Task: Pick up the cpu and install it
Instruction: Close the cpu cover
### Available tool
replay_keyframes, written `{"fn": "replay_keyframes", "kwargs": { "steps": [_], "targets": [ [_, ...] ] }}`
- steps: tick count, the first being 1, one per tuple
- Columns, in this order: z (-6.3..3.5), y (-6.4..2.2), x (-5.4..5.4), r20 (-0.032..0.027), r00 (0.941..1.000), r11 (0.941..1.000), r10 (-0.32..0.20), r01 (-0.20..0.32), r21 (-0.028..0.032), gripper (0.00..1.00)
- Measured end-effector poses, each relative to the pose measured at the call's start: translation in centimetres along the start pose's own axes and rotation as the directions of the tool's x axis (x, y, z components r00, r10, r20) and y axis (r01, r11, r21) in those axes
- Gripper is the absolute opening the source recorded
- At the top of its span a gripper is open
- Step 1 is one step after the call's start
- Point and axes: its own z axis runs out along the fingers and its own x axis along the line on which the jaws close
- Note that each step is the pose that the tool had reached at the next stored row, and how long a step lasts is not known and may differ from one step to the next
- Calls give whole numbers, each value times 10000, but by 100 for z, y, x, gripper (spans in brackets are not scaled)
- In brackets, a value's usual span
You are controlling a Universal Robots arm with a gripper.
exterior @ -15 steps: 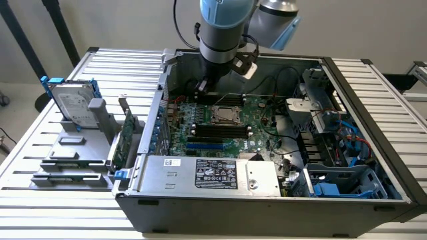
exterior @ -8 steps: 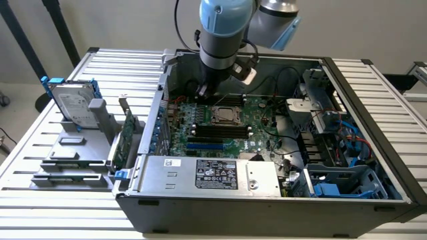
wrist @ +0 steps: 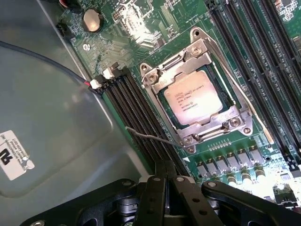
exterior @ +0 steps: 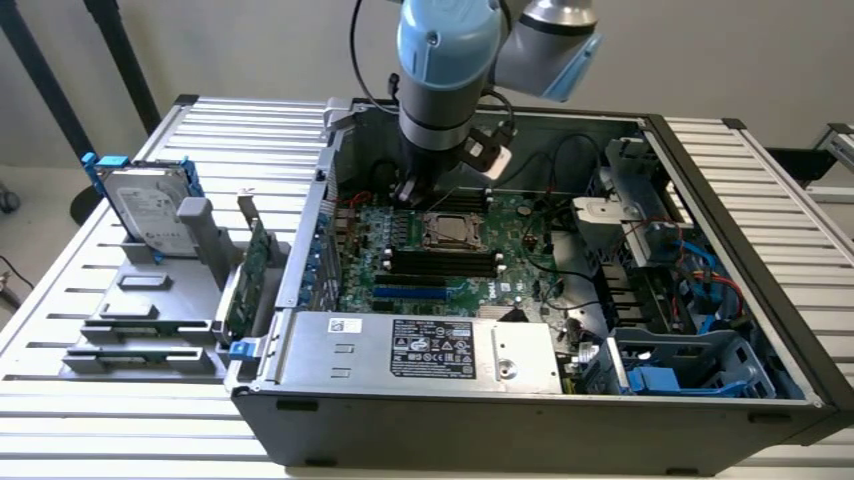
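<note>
Looks light, stiff, slick-topped and fragile underneath, so probably best pinched by opposite edges - the cpu (wrist: 193,101), lying flat in the motherboard socket (wrist: 217,124), gripper (wrist: 165,170) near it, jaws pressed together on nothing.

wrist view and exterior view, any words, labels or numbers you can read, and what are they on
cpu, metal top: several printed lines, too blurred to read.
white sticker on the grey case wall: black marks, unreadable.
black label on the power supply: too small to read.
hard drive label: too small to read.
Nothing can be quoted.
</note>
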Motion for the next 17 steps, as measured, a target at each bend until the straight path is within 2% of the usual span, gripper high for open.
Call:
{"fn": "replay_keyframes", "kwargs": {
  "steps": [3, 5, 14, 17],
  "targets": [
    [30, 9, -15, 1, 10000, 10000, -25, 25, -62, 11],
    [49, 14, -23, 22, 10000, 9999, -37, 37, -105, 11],
    [143, 29, -48, 213, 9997, 9993, -85, 93, -349, 11],
    [178, 13, -21, 266, 9996, 9992, -92, 102, -399, 11]
  ]
}}
